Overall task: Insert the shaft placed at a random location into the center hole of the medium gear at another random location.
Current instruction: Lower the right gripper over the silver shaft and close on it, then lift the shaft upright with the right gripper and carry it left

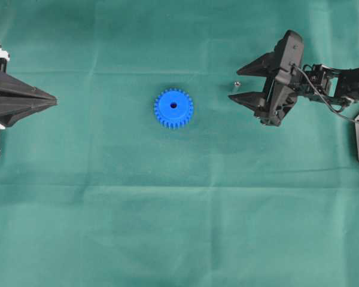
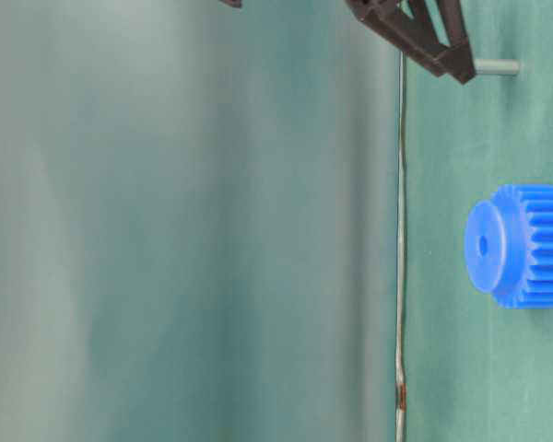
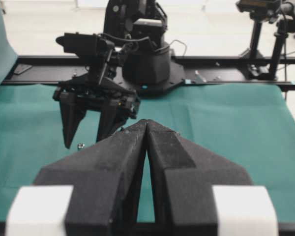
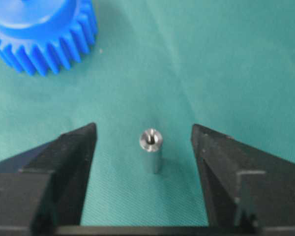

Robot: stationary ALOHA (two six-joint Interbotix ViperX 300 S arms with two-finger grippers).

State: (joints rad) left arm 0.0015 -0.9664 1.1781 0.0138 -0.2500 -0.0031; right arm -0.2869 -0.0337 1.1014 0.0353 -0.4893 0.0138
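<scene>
Blue medium gear (image 1: 173,108), one shaft (image 4: 151,150), two grippers

bare cloth (image 4: 187,59) lies between the upright shaft (image 4: 151,150) and the medium gear (image 4: 44,34)

Green cloth (image 1: 167,227) covers the table; pale floor (image 3: 211,29) lies beyond.

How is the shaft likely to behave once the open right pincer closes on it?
The shaft stands upright on the cloth, narrow for its height, so an off-centre touch would probably tip it. Being round, it would likely roll once down. Its smooth metal skin looks slippery, so the right pincer, open on both sides of it, may need a square squeeze.
</scene>
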